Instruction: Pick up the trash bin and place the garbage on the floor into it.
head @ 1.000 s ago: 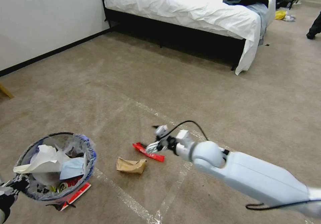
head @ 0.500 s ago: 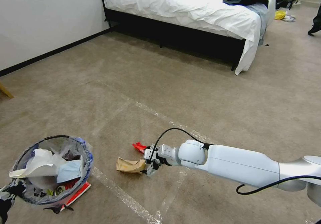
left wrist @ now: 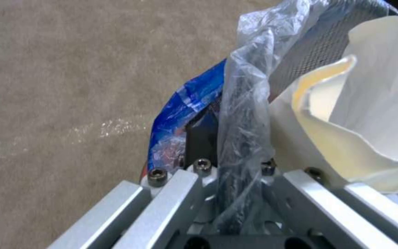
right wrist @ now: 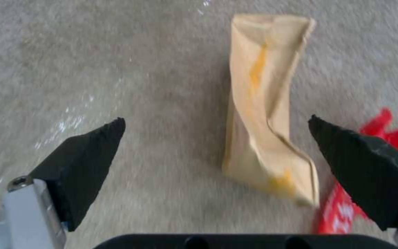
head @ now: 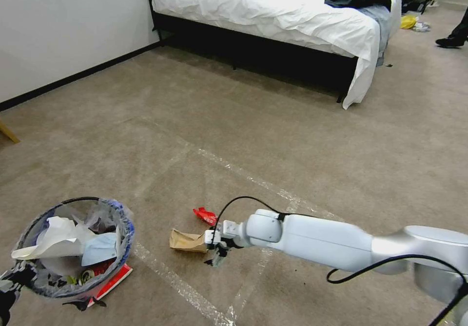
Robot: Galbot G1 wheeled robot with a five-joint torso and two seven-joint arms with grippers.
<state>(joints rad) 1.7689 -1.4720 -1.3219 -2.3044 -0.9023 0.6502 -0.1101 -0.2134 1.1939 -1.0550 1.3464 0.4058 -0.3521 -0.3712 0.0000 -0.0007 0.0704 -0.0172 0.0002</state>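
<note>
Nearest, bottom-left: left claw pinching trash bin by its black rim, liner bunched between the fingers, bin held beside the robot's left, already loaded with white paper and a blue mask. Red wrapper on floor under the bin's right edge. Centre: right claw spread wide, low over the carpet, farther off than the left. Brown paper sits between the fingers, off-centre toward one, long axis running straight away from the claw, roughly left-right in the scene. Another red wrapper just beyond, partly under the wrist. Judgement: small sideways shift centres it, then close across the short width.
</note>
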